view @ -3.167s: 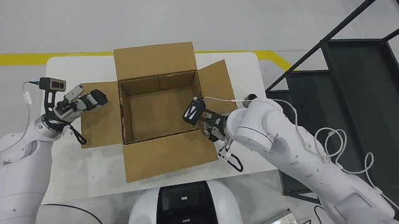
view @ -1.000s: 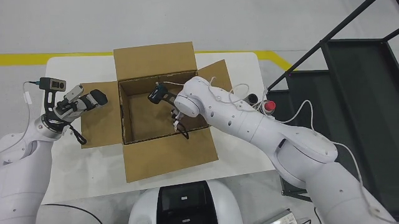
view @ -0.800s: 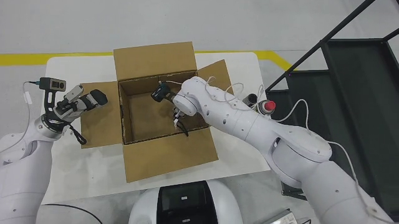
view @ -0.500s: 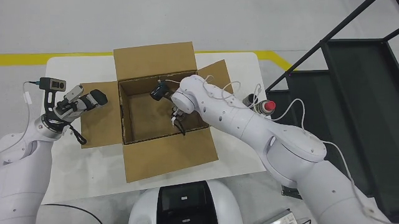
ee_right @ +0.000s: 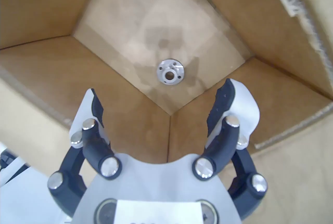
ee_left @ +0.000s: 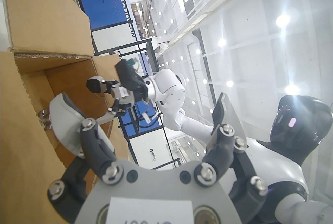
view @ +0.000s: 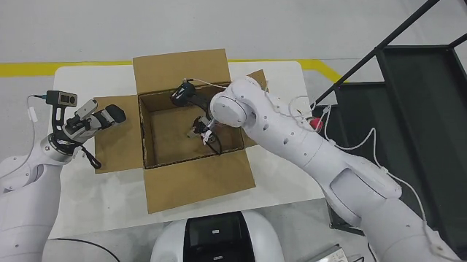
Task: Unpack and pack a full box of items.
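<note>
Now the right gripper (ee_right: 160,95) hangs inside the open cardboard box (view: 164,139) with its fingers apart, above a small metal flange (ee_right: 170,74) that lies on the box floor near a corner. The left gripper (ee_left: 140,105), also spread apart and holding nothing, is at the box's side flap.

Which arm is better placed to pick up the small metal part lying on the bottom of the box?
Right. The right gripper is open over the box, pointing down at the metal part. The left gripper is outside it, at a side flap.

An open cardboard box (view: 182,68) is set on a white table (view: 87,196). The right gripper (view: 199,128) is held over its floor.
</note>
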`<state>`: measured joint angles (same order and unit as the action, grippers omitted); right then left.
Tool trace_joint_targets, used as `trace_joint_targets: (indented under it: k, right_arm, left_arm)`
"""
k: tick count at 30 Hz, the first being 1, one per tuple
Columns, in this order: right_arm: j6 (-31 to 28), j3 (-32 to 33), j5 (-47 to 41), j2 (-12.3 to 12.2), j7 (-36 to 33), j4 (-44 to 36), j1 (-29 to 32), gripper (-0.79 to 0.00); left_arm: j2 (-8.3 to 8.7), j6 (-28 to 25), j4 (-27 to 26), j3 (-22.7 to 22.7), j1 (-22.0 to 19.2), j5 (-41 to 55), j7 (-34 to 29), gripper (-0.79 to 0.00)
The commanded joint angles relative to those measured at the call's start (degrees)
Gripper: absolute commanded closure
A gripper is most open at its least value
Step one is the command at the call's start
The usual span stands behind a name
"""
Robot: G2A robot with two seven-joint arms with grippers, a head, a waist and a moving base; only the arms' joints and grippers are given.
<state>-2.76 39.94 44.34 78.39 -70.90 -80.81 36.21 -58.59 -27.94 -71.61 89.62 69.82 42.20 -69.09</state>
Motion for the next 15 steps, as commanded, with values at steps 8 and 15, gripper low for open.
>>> trace_joint_targets:
  k: [8,15]
  right_arm:
    - [-8.89,26.94,7.29,-8.47,0.95,-35.85,26.95,-0.785]
    - [-19.61,40.92,5.23,-10.55,17.88,-38.83,41.74,-0.785]
  left_arm:
    - [0.00,0.00,0.00,0.00,0.00,0.00,0.00,-0.785]
    - [0.00,0.00,0.00,0.00,0.00,0.00,0.00,-0.785]
